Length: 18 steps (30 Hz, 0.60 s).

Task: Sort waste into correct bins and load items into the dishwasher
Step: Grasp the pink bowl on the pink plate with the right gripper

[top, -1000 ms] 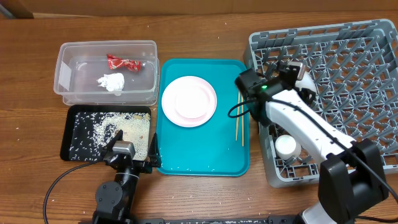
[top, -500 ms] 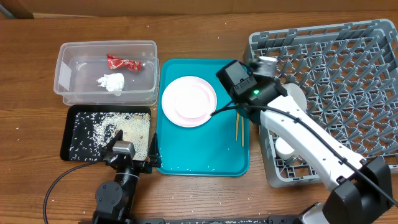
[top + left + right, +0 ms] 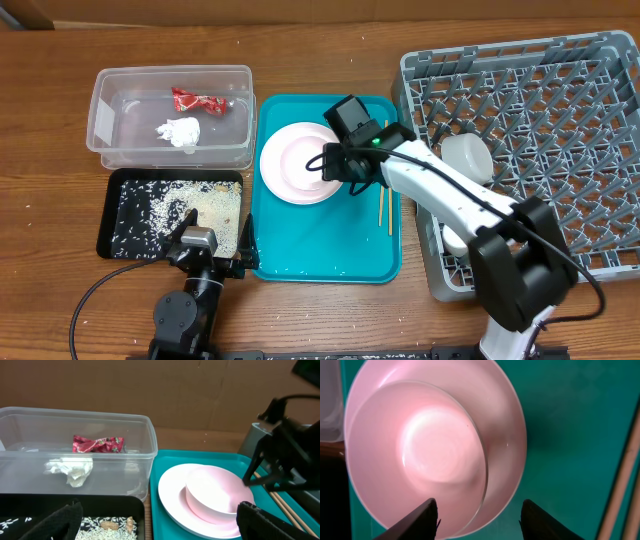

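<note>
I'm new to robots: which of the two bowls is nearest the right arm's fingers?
The bowl on the plate in the teal tray; the other bowl sits in the grey rack.

Brown wooden tabletop (image 3: 320, 40), grain running left to right with darker streaks, filling the overhead view edge to edge, 1 small dark patch (image 3: 22, 10) at the far left corner, plain brown backdrop (image 3: 150, 385) in the left wrist view, material not determinable, light even, shadows soft.

No text, label, brand or number can be read anywhere; any print on the crumpled red wrapper (image 3: 97, 444) is too small to make out.
</note>
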Motion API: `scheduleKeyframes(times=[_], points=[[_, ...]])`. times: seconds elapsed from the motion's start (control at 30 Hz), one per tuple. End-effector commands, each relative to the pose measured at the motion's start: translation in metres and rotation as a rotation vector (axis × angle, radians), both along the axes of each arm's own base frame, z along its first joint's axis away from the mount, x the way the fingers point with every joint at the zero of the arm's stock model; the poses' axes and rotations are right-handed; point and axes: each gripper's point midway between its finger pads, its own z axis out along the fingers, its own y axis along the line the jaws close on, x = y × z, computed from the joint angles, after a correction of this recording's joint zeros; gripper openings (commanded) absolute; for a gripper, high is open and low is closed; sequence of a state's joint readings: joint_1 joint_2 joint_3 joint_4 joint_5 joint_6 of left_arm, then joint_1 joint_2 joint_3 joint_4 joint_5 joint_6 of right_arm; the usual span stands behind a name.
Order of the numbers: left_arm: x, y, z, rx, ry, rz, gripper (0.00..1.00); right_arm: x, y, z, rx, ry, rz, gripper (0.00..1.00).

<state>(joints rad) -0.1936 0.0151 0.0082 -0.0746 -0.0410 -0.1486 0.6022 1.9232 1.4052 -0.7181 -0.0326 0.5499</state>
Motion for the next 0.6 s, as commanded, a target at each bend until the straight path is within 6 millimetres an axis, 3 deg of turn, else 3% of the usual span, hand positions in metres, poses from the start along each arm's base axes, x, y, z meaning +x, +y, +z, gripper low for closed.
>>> scheduleKeyframes(times=[0.0,0.1,0.17,0.2,0.27,0.43,0.53,0.57], points=[[0.000,0.004,0.001,0.017,-0.011,0.020,1.00,0.002,0.011,-0.016,0.032,0.035,0.015,0.39],[0.000,0.004,0.001,0.017,-0.011,0.020,1.00,0.003,0.012,-0.019,0.029,0.038,0.015,0.20],[0.000,0.004,0.001,0.017,-0.011,0.020,1.00,0.005,0.011,-0.016,0.035,0.030,0.012,0.13],[0.000,0.004,0.001,0.017,-0.011,0.020,1.00,0.008,0.007,-0.009,0.041,0.020,0.000,0.04],[0.000,0.004,0.001,0.017,-0.011,0.020,1.00,0.010,0.000,0.001,0.045,0.006,-0.015,0.04],[0.000,0.004,0.001,0.017,-0.011,0.020,1.00,0.016,-0.025,0.056,0.029,-0.109,-0.070,0.04],[0.000,0.004,0.001,0.017,-0.011,0.020,1.00,0.016,-0.046,0.099,-0.008,-0.223,-0.121,0.04],[0.000,0.004,0.001,0.017,-0.011,0.020,1.00,0.016,-0.064,0.123,-0.052,-0.299,-0.167,0.04]])
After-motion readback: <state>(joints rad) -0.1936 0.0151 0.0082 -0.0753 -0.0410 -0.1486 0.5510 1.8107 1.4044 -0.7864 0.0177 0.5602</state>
